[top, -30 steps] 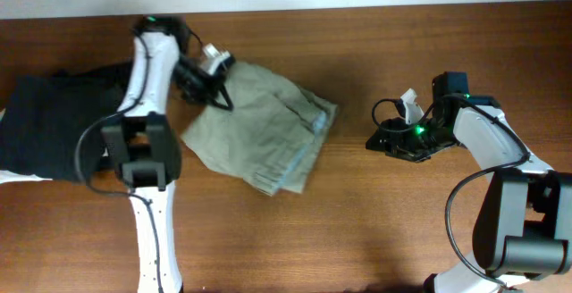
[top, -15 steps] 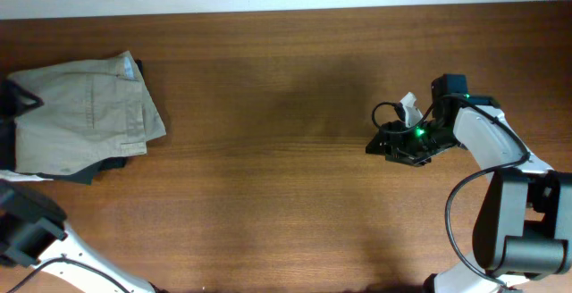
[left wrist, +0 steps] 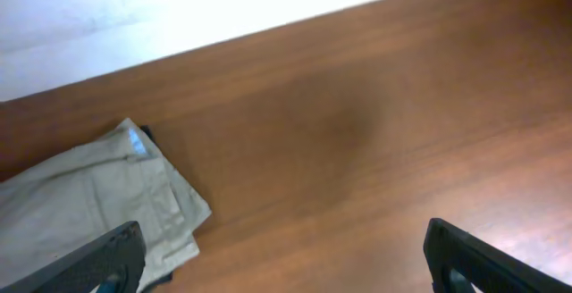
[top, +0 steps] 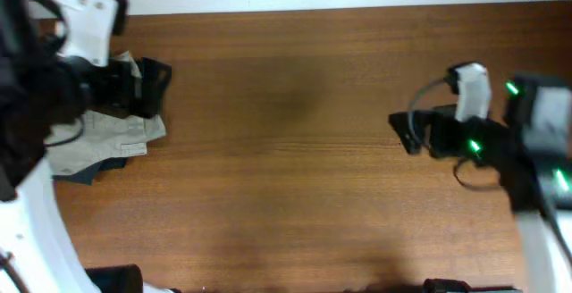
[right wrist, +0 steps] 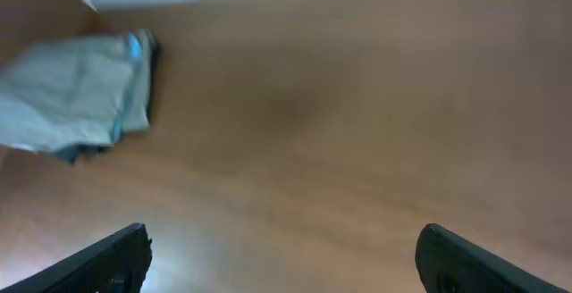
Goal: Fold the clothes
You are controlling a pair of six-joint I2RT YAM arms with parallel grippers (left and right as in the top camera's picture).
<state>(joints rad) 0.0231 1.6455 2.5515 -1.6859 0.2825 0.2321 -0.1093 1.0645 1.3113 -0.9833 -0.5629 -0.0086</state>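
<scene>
With the folded shorts [top: 107, 137] laid on the dark garments [top: 87, 171], left fingers [left wrist: 100, 262] and right fingers [right wrist: 100, 257] spread apart, each arm should lift clear without snagging them.

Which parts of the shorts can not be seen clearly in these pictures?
Overhead: the blurred left arm covers the upper left of the shorts.
Left wrist: the left and bottom edges cut the shorts off.
Right wrist: the shorts are blurred; details are lost.
Dark garment beneath: only an edge shows, overhead.
</scene>
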